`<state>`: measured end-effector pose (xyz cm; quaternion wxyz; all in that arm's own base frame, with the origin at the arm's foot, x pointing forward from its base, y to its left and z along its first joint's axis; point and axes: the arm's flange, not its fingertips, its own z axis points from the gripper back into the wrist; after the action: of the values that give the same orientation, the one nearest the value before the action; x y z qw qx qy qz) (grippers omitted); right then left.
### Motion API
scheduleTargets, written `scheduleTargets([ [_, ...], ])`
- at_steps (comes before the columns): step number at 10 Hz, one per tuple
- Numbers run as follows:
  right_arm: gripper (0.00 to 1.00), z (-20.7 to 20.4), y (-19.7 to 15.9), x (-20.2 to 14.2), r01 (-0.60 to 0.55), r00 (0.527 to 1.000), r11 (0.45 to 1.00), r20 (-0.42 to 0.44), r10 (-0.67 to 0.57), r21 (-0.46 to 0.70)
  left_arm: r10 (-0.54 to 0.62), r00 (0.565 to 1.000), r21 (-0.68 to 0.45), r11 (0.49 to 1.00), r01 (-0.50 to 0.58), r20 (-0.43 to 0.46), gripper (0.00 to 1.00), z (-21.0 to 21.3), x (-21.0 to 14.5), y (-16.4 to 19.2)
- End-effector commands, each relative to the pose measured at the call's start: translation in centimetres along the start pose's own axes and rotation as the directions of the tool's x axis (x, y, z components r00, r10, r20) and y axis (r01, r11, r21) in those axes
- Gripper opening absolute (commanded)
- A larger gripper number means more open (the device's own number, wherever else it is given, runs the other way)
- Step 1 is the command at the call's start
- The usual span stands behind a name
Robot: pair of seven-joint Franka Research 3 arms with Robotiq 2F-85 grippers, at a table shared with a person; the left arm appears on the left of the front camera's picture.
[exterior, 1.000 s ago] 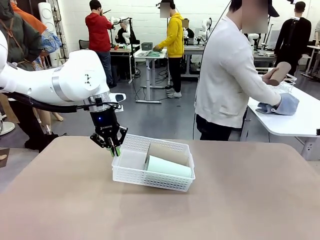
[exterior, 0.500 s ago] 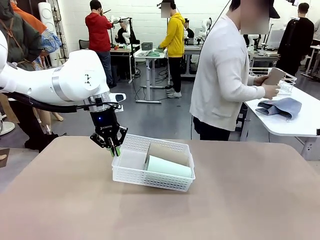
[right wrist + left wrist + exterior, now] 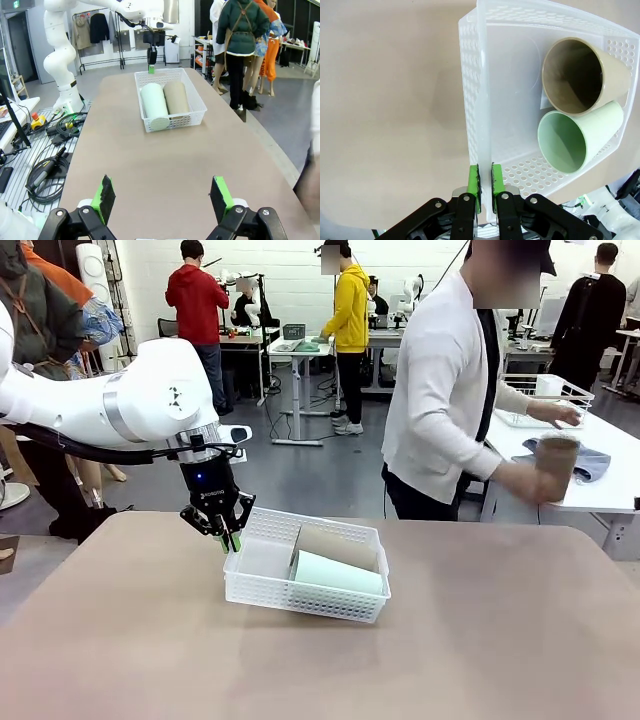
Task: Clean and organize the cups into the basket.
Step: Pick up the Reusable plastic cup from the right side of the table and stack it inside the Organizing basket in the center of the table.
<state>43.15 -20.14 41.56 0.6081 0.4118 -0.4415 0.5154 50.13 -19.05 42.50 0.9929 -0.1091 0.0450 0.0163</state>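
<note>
Basket (image 3: pixel 300 602) of white lattice plastic lies on the tan surface (image 3: pixel 480 650), and every place below is given from it. The left hand (image 3: pixel 229 540) comes down onto the basket's left end wall. Its green pads (image 3: pixel 474 182) are pressed together on the thin rim, pinching it with one pad inside the wall and one outside.

Two cups lie on their sides in the right half of the basket, side by side and touching, with their mouths turned toward the pinched left end. The mint green cup (image 3: pixel 338 573) is along the basket's near wall. The brown cup (image 3: pixel 335 545) is along its far wall. The left half of the basket floor is bare.

A third cup (image 3: pixel 556 462), also brown, is well apart from the basket, beyond its far right corner. It is upright and motion-blurred, in the person's hand (image 3: pixel 522 483). The person (image 3: pixel 440 400) stands past the basket's far side. A blue-grey cloth (image 3: pixel 592 462) lies on a white side table (image 3: pixel 575 495), just behind that cup.

The right hand (image 3: pixel 162 192) hangs over the surface well off the basket's right end. Its fingers are spread wide with nothing between them.
</note>
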Motion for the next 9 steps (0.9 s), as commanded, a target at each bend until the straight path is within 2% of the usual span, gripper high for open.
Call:
scheduleTargets([
  [1,1.00,-0.24,0.43,-0.01,0.009,1.000,1.000,0.000,-0.009,-0.005,0.002,1.000,-0.001,1.000,-0.002,0.010,0.00,0.05,-0.06,-0.12],
  [9,1.00,0.00,0.00,0.00,0.000,1.000,1.000,0.000,0.000,0.000,0.002,1.000,-0.001,1.000,-0.002,0.010,0.00,0.05,-0.06,-0.12],
])
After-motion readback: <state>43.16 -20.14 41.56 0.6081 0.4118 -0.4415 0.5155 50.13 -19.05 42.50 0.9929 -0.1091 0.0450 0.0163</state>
